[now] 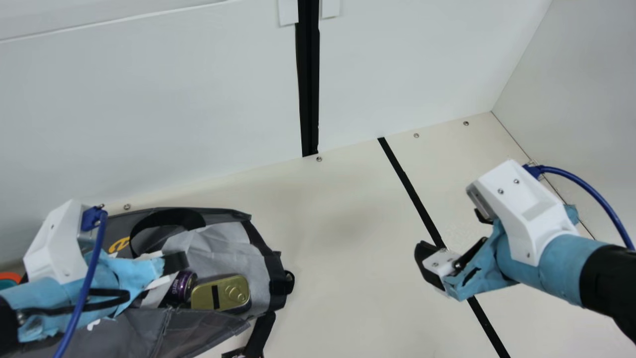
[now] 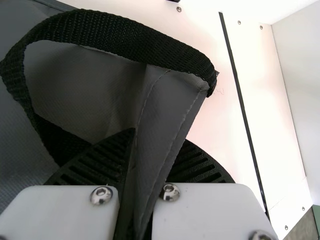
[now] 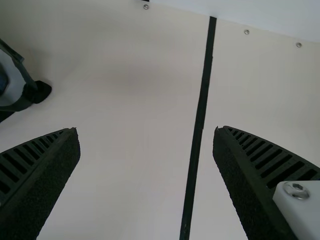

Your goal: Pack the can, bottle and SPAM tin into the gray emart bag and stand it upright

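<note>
Gripping the gray emart bag (image 1: 164,333) on one side, gaping wide on the other

Main view: the bag sprawls on the cream table (image 1: 338,258), dark panels spread to either side of paler gray fabric. Within that paler part lies the gold SPAM tin (image 1: 221,293), and just beside it a purple cylinder (image 1: 185,286) (can or bottle, I cannot tell which). A black handle (image 1: 164,220) loops up behind them. The left gripper (image 1: 175,262) is over the bag, near the cylinder. Well apart from it, the right gripper (image 1: 451,232) hangs above the table by the black stripe (image 1: 412,191), its two fingers spread.

Left wrist view: here comes what the main view hides, namely what the left gripper (image 2: 160,135) has hold of. A fold of the bag's dark fabric runs between its ribbed fingers (image 2: 102,162), pinched there, while a black strap (image 2: 120,37) arches over the fabric just beyond them.

Right wrist view: the right gripper (image 3: 146,130) has nothing but a broad gap between its fingers, and the stripe passes through that gap on the table below. Off to one side, a pale gray corner of the bag ends in dark trim.
</note>
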Motion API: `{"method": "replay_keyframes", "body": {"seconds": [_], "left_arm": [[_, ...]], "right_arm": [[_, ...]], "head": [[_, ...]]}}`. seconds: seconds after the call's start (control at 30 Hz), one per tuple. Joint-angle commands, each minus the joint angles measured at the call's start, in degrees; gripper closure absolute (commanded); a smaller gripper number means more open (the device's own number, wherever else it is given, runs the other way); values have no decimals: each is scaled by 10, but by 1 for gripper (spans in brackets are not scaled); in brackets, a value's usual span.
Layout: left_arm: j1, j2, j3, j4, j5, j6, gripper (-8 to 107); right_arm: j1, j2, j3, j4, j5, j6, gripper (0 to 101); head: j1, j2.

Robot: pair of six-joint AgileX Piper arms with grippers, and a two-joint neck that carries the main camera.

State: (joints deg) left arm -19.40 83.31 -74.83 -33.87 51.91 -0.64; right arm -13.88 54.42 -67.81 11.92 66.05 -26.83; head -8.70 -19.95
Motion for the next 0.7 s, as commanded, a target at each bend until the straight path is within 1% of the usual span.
{"method": "replay_keyframes", "body": {"seconds": [0.0, 0.33, 0.5, 0.67], "left_arm": [[0, 0, 0, 0, 0, 0, 107], [0, 0, 0, 0, 0, 0, 107], [0, 0, 0, 0, 0, 0, 107], [0, 0, 0, 0, 0, 0, 107]], "right_arm": [[2, -2, -5, -29, 4, 25, 6], [19, -18, -35, -118, 39, 96, 6], [24, -22, -37, -151, 39, 121, 6], [19, -24, -43, -169, 39, 134, 6]], "head": [[-13, 0], [-13, 0], [-13, 0], [-13, 0]]}}
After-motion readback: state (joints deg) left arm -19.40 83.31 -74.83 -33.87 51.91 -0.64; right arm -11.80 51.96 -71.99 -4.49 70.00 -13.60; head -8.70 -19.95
